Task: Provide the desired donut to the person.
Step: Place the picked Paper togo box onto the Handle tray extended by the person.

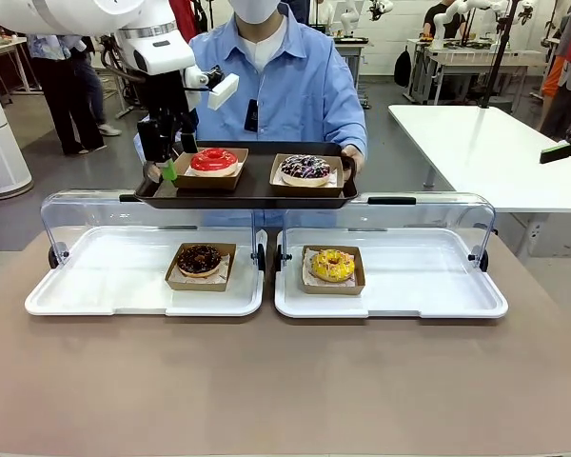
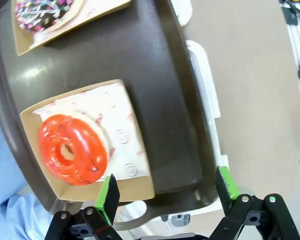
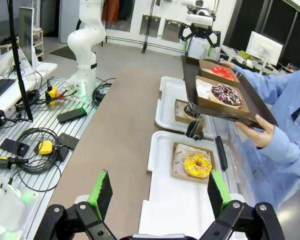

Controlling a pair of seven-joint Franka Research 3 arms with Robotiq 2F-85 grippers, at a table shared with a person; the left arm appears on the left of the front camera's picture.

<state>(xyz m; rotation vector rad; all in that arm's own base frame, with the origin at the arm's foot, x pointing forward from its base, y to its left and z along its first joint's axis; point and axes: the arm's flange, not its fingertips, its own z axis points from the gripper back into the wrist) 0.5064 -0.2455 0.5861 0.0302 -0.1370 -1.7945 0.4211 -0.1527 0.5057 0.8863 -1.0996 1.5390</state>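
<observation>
left jaws [image 2: 165, 195] spread | red donut [image 2: 73, 149] just beyond, on tray [image 2: 155, 100]

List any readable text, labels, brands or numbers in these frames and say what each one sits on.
No text can be read.
Paper liner under the red donut: faint red printed marks, too blurred to read.
Paper liner under the yellow donut: small red print, too small to read.
Black clip on the person's shirt: no legible marking.
</observation>
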